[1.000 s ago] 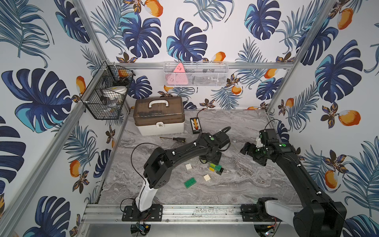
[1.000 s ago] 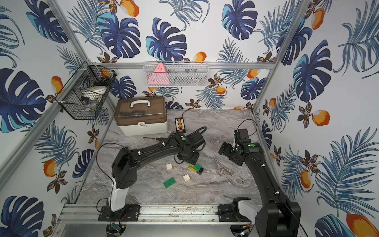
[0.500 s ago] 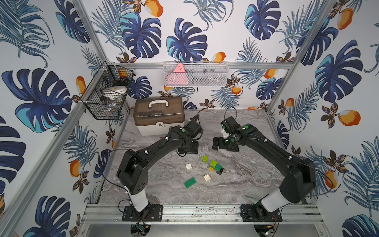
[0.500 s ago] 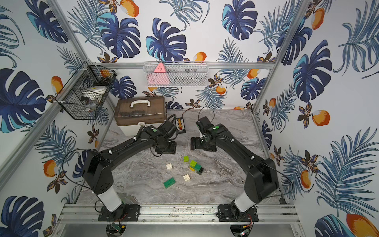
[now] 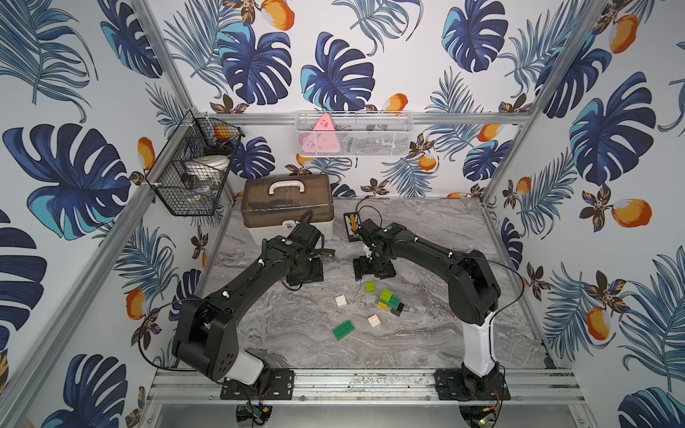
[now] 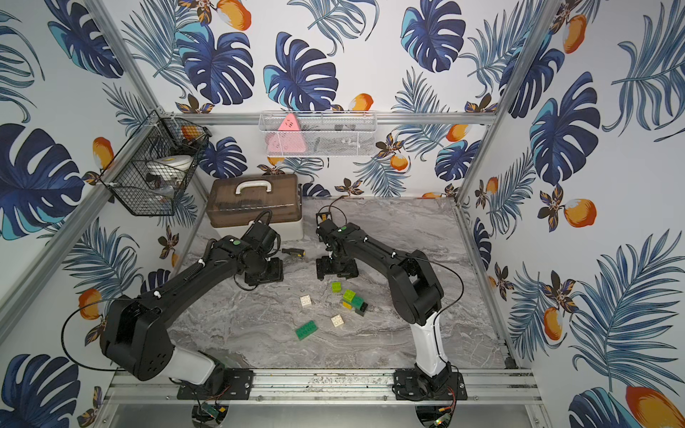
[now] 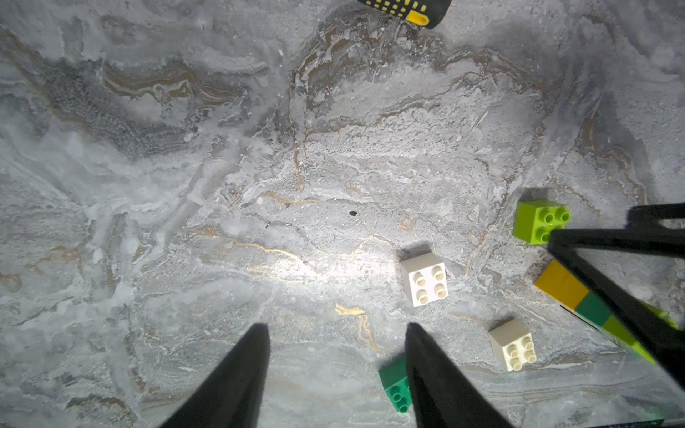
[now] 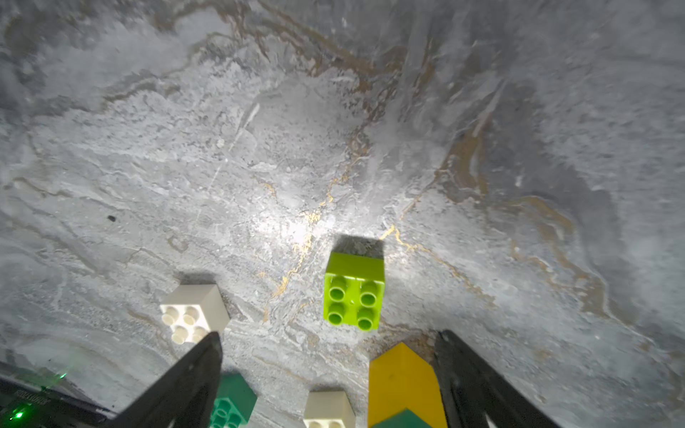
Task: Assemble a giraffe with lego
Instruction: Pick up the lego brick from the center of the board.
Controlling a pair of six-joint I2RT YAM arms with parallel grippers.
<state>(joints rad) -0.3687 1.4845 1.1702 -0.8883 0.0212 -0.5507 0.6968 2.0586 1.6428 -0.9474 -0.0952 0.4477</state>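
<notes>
Table [image 5: 437, 333]: grey marble-look top, matte and grainy up close, with brown and gold veins.

Lego: chunky smooth plastic with round studs, all of it loose on the table between the two arms.
- Stack [image 5: 390, 301]: yellow, dark green, lime and black bricks joined, lying on its side near mid-table. In the right wrist view its yellow end [image 8: 402, 378] has flat, plain faces.
- Lime brick [image 5: 370, 286]: square, four studs up, alone, just beside the stack on the far side.
- Two white bricks, square, four studs each: one [image 5: 341, 301] beside the stack, the other [image 5: 374, 320] farther from the front rail.
- Green brick [image 5: 343, 329]: dark, long, nearest the rail.

Left gripper [image 7: 335, 328]: tapered matte black fingers, spread, nothing between them, only bare table. It hangs behind the bricks.

Right gripper [image 8: 329, 335]: same fingers, spread wide, pinching nothing. The lime brick sits just ahead of the tips. The yellow end lies close beside one finger; I cannot tell if they touch.

Screwdriver [image 7: 404, 9]: black ribbed grip with yellow insets, lying on the table.

Toolbox [image 5: 287, 203]: smoky brown clear lid, white base and handle, against the back wall.

Black wire basket [image 5: 192, 174] on the side wall; white mesh tray [image 5: 352, 133] on the back rail.

Writing: pale lettering on a black part [image 8: 33, 394] at the edge of the right wrist view, too blurred to read.
</notes>
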